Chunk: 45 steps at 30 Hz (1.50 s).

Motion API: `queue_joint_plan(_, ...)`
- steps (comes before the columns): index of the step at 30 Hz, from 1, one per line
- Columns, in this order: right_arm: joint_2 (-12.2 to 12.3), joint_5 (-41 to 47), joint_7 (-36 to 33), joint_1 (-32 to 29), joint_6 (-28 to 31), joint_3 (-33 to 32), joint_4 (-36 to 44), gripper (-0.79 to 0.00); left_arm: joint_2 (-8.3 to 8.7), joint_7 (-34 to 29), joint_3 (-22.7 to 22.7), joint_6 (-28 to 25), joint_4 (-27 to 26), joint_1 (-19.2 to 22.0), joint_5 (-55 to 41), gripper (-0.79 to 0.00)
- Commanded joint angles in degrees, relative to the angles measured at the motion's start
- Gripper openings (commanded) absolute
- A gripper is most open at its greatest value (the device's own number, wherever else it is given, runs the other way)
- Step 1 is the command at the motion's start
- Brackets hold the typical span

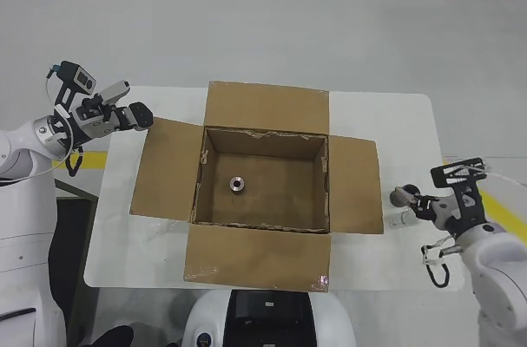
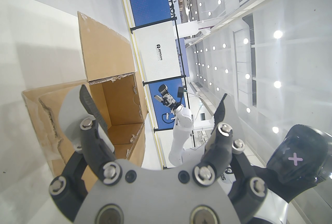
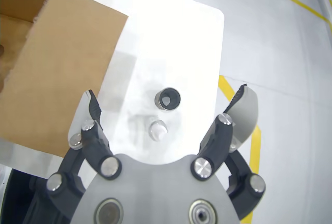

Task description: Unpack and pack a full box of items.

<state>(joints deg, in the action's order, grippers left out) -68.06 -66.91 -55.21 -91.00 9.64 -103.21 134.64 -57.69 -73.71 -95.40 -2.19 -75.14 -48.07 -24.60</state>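
Right wrist view: the right gripper (image 3: pixel 166 91) hangs over the table (image 3: pixel 181 41) with its jaws spread wide and nothing held. A sleeve (image 3: pixel 167 99) stands on end almost midway between the two fingertips, clear of both. A plug (image 3: pixel 157 130) sits just behind it, nearer the palm, close to the sleeve but not touching it. A flap of the box (image 1: pixel 263 143) lies just outside one fingertip.

Handling, judged: the sleeve looks like metal, so stiff, dense for its bulk and not fragile. Its smooth outer wall may slip in a weak pinch, and it would roll if tipped. Best hold is across the outer wall, pads on opposite sides, low enough to catch the full height. The plug looks like plastic, light, apt to skid when nudged, so close on the sleeve without brushing it.

Looks: the sleeve is a short grey cylinder with a dark bore facing up. The plug is pale, whitish and rounded, and finer detail is unclear.

Top view: a ring (image 1: pixel 236 184), metallic with a centre hole, lies flat on the box floor, well apart from both grippers. It sits low, so a grip would have to come straight down inside the walls.

Left wrist view: the left gripper (image 2: pixel 153 94) is fully parted and empty, with the box beyond one finger.
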Motion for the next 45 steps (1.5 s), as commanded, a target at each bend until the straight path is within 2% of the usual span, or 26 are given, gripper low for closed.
queue_joint_plan(1, 0.07, 0.28, -1.7, 2.74, -0.61, 2.17, 0.0, 0.0, 0.0, 0.0, 0.0, 0.0, 0.0, 0.0, 0.0, 0.0)
queue_joint_plan(10, 0.02, -0.46, -6.01, 13.95, -1.66, 15.88, -1.48, 0.0, 0.0, 0.0, 0.0, 0.0, 0.0, 0.0, 0.0, 0.0)
queue_joint_plan(27, -1.56, 4.37, -13.26, 35.47, 1.31, 35.87, -14.0, 0.0, 0.0, 0.0, 0.0, 0.0, 0.0, 0.0, 0.0, 0.0)
queue_joint_plan(45, -4.52, 10.35, -9.59, 45.24, 0.01, 50.71, -23.99, 0.0, 0.0, 0.0, 0.0, 0.0, 0.0, 0.0, 0.0, 0.0)
